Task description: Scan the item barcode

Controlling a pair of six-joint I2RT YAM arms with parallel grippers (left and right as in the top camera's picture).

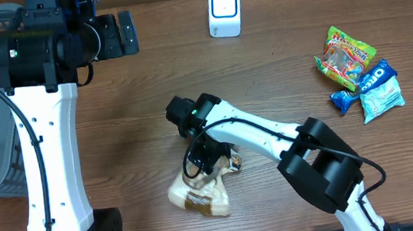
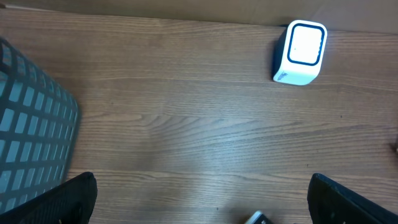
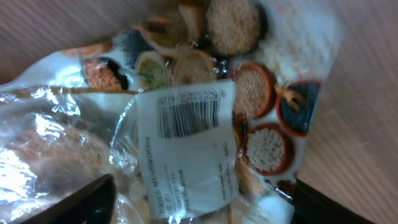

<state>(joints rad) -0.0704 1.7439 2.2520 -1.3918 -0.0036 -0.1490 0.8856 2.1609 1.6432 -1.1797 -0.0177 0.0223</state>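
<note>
Because the clear plastic food bag printed with bowls of grain [image 1: 199, 193] lies straight beneath the right pincer [image 1: 209, 155], near the middle of the near edge of the wooden tabletop [image 1: 148, 75], the coming move looks like a short drop rather than a reach. The bag's long axis runs slantwise, from the near edge up toward the far right corner. The right wrist view shows its white barcode label [image 3: 189, 124] facing up, just ahead of the two dark fingers [image 3: 87, 202]. The right pincer stands wide with the bag between its fingers. Nothing looks clamped, and whether the pads brush the film cannot be told. The left pincer [image 1: 117, 34], fully spread and empty, hangs near the far left corner, well apart from the bag, so the right arm is plainly the nearer. The small white box-shaped scanner with a blue-ringed face [image 1: 224, 10] stands by the far edge, well apart from the bag.
</note>
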